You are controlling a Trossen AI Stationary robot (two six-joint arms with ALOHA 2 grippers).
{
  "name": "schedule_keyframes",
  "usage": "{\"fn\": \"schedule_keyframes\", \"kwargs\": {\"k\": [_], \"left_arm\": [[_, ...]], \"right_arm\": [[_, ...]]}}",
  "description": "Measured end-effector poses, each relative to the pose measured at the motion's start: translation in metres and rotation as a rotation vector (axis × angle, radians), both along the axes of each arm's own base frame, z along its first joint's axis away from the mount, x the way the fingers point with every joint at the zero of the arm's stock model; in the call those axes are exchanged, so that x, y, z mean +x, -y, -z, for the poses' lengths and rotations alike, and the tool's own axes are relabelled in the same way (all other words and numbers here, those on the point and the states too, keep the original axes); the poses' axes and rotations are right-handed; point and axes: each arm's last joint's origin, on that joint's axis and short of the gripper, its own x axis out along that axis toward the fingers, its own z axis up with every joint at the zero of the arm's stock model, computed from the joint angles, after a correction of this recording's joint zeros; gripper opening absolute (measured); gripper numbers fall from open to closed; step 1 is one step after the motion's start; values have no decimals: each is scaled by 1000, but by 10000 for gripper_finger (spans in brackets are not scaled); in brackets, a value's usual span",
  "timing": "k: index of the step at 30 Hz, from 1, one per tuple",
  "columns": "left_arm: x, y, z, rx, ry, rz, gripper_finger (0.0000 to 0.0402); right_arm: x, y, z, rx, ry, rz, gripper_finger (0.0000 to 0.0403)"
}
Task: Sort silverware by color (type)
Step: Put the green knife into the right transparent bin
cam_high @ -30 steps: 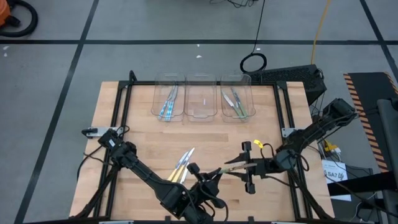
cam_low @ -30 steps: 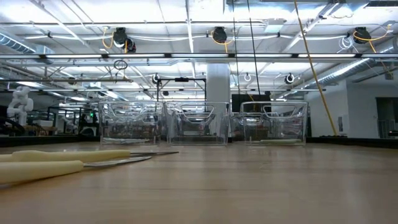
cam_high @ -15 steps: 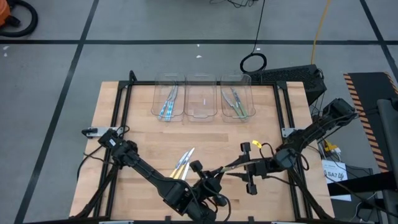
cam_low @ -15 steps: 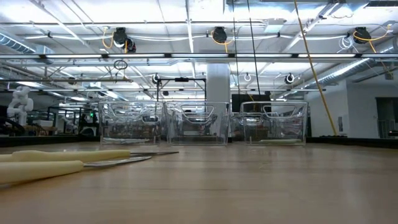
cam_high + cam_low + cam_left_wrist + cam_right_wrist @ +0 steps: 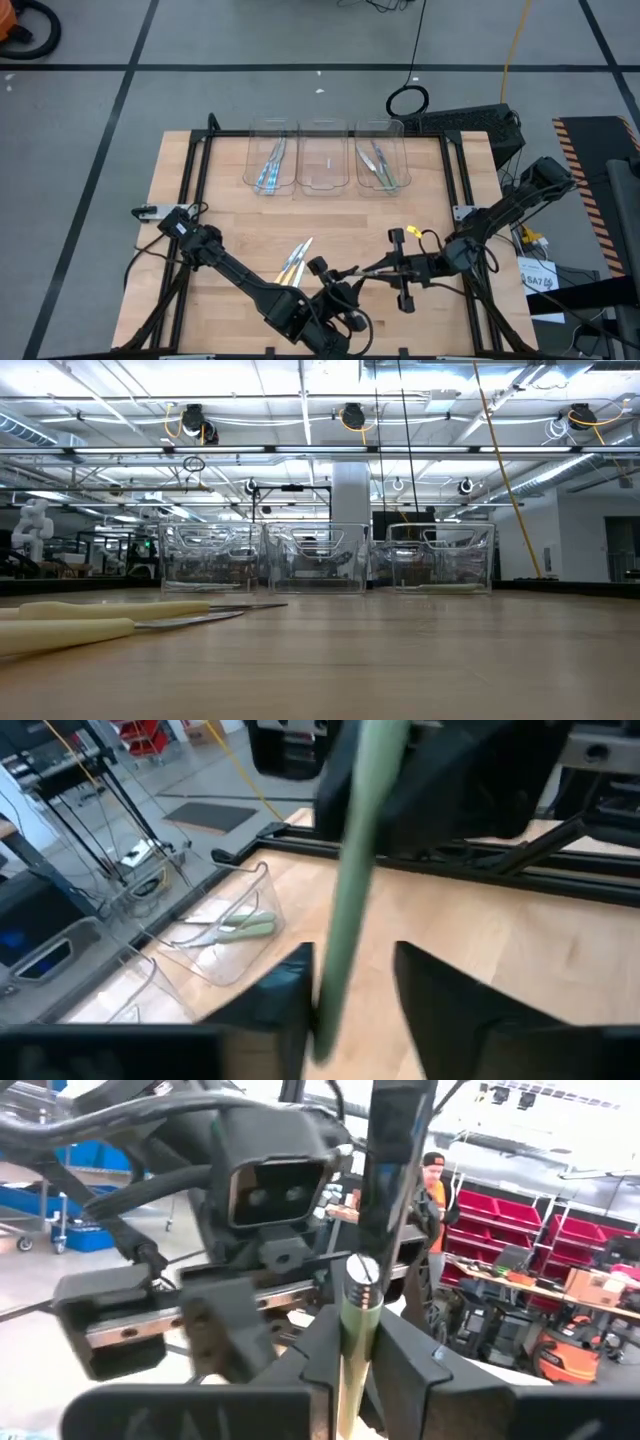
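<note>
A pale-handled utensil [image 5: 365, 270] hangs in the air over the table's near middle, between my two grippers. My right gripper [image 5: 388, 267] comes from the right and is shut on it [image 5: 358, 1342]. My left gripper [image 5: 338, 280] faces it from the left. Its fingers stand open, one on either side of the handle [image 5: 345, 910], which runs close along one finger [image 5: 292, 992]. Three utensils, at least two with pale yellow handles [image 5: 295, 262], lie flat on the table to the left of them [image 5: 100, 620]. My right gripper pinches the pale handle [image 5: 356, 1320] between its two fingers [image 5: 322, 1348], coming level from the table's right side. The utensil is lifted clear of the table and reaches toward the left gripper. My left gripper: whether its finger touches the handle [image 5: 330, 1010], I cannot tell.
Three clear bins stand in a row at the far side. The left bin [image 5: 272, 160] holds blue-handled pieces, the right bin [image 5: 380, 162] holds green-handled ones, and the middle bin [image 5: 322, 165] stands between them. Bare wood [image 5: 230, 215] lies between the bins and the arms.
Both arms have stayed where they were over the near middle of the table. My left hand has turned a little about its wrist. The utensil remains lifted between the two grippers.
</note>
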Motion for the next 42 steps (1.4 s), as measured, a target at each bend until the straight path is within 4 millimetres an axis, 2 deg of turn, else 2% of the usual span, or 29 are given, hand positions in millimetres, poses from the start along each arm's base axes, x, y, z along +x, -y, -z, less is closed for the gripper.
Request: {"fn": "schedule_keyframes", "kwargs": {"k": [4,7,15,20,24,30,36,42], "left_arm": [[-1,1,0,-34,25,-11,208],[-1,0,-1,-21,36,-30,233],[2,-4,0,-36,19,-21,240],[5,-8,1,-67,-6,1,241],[7,-11,3,-95,-34,25,241],[11,-17,4,-127,-60,41,241],[12,-20,4,-133,-63,41,241],[13,-19,5,-168,-89,78,241]], "right_arm": [[-6,5,-7,-17,-10,35,35],[-13,12,-20,-53,-51,86,35],[-29,49,-85,-128,-174,307,35],[-38,90,-118,-86,-255,459,35],[-44,123,-134,-58,-280,604,35],[-44,166,-128,38,-358,658,35],[-29,208,-100,137,-578,737,35],[-21,250,-70,250,-754,798,35]]}}
